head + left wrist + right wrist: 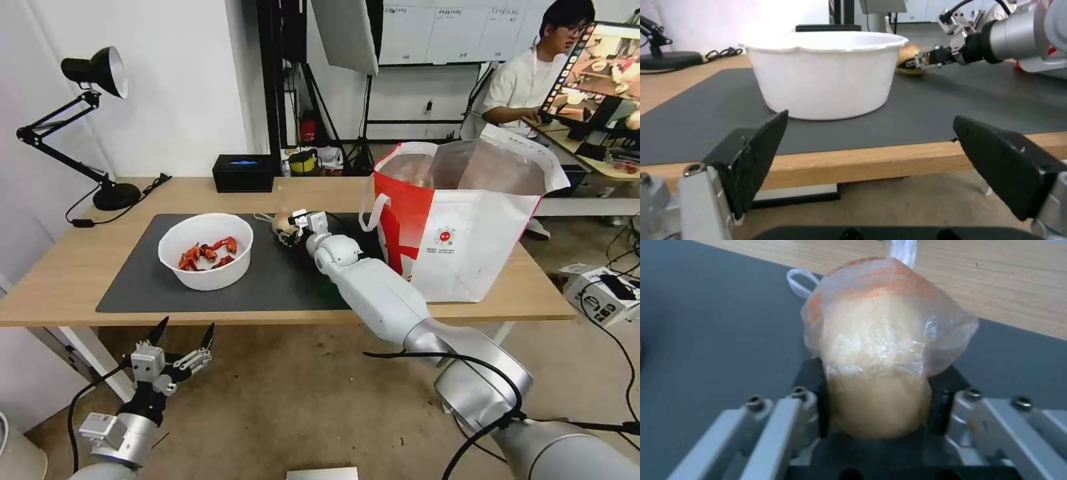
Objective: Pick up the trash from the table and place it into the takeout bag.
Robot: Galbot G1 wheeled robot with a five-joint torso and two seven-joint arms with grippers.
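Nearest the head camera, low at the left and below the front edge of the surface point(80, 267): left gripper point(186, 335), jaws spread wide and holding nothing, pointed up toward the white bowl point(205, 250). Farther in, over the dark grey mat point(280, 280): right gripper point(293, 227), arm stretched forward from the lower right, jaws closed part way on the small clear bag point(882, 340), one black pad pressed against each side of the beige lump inside. Bag on or just above the mat near its far edge, between bowl and takeout bag point(460, 220); contact with the mat not clear. Lump's long axis in line with the gripper's reach, pointing away from the robot toward the bare wood behind; thin plastic bunched over the far end, with a small loop of film sticking out to one side. White bowl upright on the left half of the mat, red crayfish shells in its bottom, apart from the small bag. Takeout bag standing upright at the right end of the surface, mouth open to show the silver lining, white loop handle hanging on the side that faces the mat, round red logo facing the robot.
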